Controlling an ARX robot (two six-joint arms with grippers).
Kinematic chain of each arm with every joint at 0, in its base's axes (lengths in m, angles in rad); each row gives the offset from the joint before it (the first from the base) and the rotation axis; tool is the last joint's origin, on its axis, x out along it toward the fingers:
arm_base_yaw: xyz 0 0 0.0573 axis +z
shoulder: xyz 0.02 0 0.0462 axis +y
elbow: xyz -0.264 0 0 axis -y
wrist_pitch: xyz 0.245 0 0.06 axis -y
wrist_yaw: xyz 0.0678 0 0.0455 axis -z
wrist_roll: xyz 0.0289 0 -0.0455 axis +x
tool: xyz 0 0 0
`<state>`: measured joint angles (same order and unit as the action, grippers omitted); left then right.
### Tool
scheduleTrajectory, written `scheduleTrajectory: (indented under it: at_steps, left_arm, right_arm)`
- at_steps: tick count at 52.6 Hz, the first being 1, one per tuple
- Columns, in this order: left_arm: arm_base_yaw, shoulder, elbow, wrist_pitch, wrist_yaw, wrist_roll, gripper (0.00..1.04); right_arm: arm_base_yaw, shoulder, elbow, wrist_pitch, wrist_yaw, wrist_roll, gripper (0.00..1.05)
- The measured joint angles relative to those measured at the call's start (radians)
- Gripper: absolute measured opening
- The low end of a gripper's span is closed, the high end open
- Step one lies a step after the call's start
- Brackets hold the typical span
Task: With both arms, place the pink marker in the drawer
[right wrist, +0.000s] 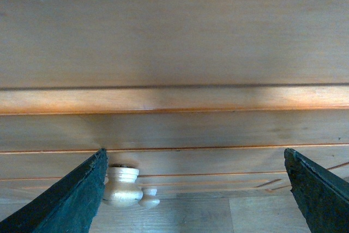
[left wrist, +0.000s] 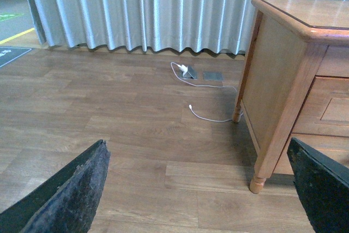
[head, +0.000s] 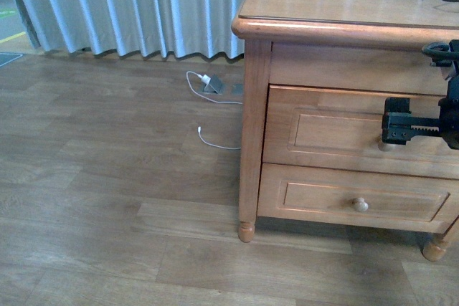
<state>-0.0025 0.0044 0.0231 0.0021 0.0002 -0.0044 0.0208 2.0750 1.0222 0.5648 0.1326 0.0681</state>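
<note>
- Flooring of grey-brown wood-look planks (head: 107, 198) filled the room in front of pale pleated curtains (head: 129, 5).
- Honey-brown wooden chest (head: 254, 141) stood at the right on turned feet, its top drawer (head: 323, 130) shut, with a similar lower drawer (head: 315, 195) beneath carrying a round pale knob (head: 360, 205).
- Right black toothed pincer (head: 398, 125) hung close in front of the top drawer's panel; in the right wrist view its jaws stood wide apart with nothing between them, and the drawer's pale round knob (right wrist: 124, 186) showed just beside one jaw.
- Left black pincer (left wrist: 199, 189) was also spread wide and empty, held above the floor and well apart from the chest's side (left wrist: 272, 80).
- White charging cable with its plug (head: 208, 84) lay on the floor near the curtains.
- Pink marker did not appear in any view, so its place could not be told.
</note>
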Motion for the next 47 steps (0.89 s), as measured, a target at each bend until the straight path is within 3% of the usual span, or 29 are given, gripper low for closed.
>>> scheduleTrajectory:
  at_steps: [26, 47]
  left_arm:
    - [0.000, 0.000, 0.000, 0.000, 0.000, 0.000, 0.99]
    - [0.000, 0.000, 0.000, 0.000, 0.000, 0.000, 0.99]
  right_arm:
    - [0.002, -0.004, -0.039, 0.089, 0.023, 0.025, 0.96]
    - [-0.041, -0.455, -0.313, -0.137, -0.147, 0.027, 0.96]
